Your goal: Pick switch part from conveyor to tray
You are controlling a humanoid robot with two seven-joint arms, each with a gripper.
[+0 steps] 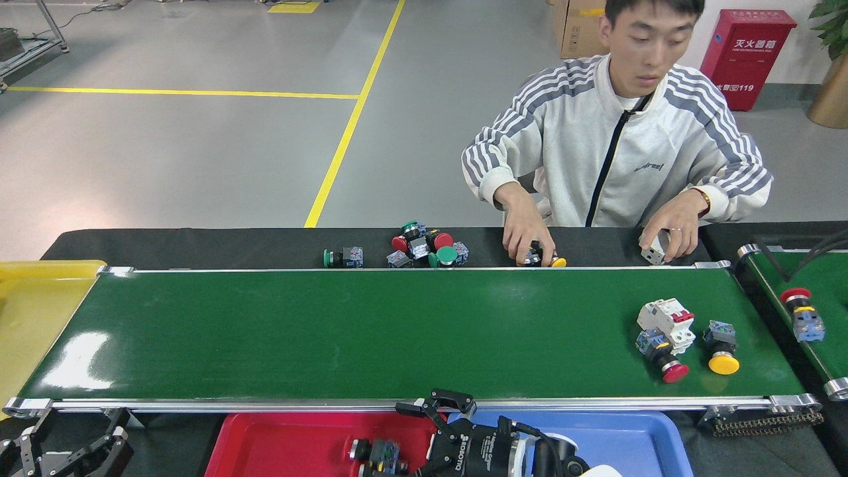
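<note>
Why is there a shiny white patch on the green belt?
Head view: ceiling light glares off the glossy conveyor, brightest near its left end and fainter mid-belt; the rest looks sharp, and the red tray shows no such glare.

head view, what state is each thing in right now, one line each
right gripper: open, over the red tray
switch part: lying in the red tray, free of the fingers
left gripper: open, idle, off the conveyor
blue tray: nothing visible inside
white breaker: on the belt, touching a red button switch
yellow button switch: lying on the belt, apart
</note>
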